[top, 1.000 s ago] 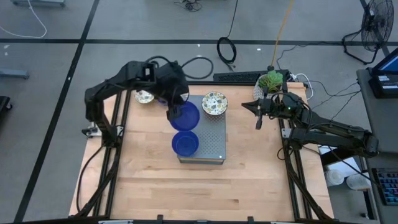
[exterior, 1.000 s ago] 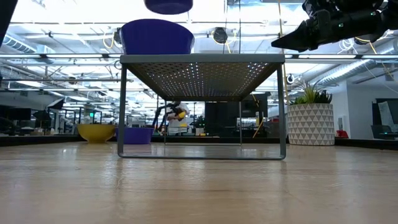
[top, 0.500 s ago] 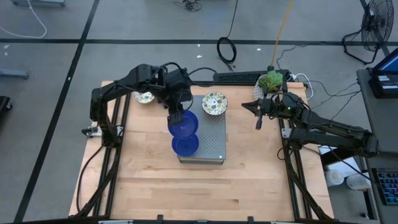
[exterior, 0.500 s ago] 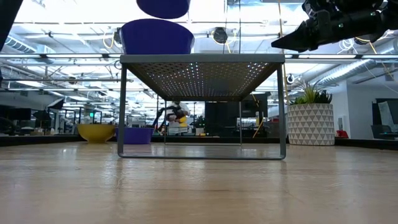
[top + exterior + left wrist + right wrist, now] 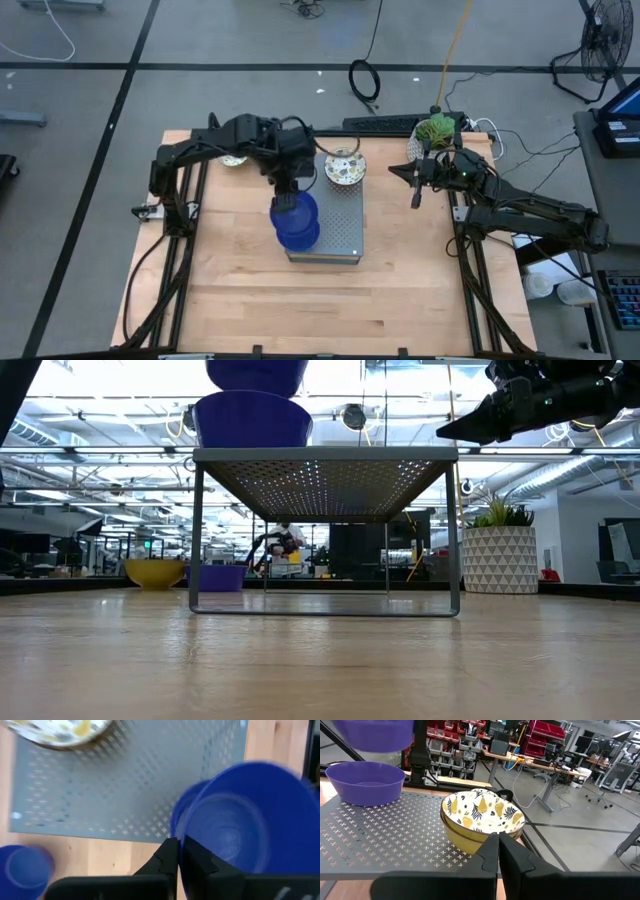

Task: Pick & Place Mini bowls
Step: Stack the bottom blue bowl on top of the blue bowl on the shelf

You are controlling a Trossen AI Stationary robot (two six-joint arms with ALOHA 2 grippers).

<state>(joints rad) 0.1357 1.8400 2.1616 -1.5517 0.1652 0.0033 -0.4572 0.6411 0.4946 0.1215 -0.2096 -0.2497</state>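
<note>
- Left gripper [image 5: 288, 186] above the grey perforated stand [image 5: 345, 225], clenched on the rim of a blue mini bowl [image 5: 294, 209].
- Held bowl hanging just over a second blue bowl [image 5: 297, 234] resting on the stand's near-left part — almost stacked, no gap visible in the low view.
- Patterned cream bowls [image 5: 482, 819] stacked at the stand's far corner — yellow pears and dark leaves inside.
- Another patterned bowl [image 5: 233, 158] on the wooden table [image 5: 400, 300], partly hidden behind the left arm.
- A third blue bowl [image 5: 22, 870] on the wood beside the stand.
- Right gripper [image 5: 417, 190] raised, well off to the stand's right near the potted plant [image 5: 436, 130], fingers pressed together, nothing between them.
</note>
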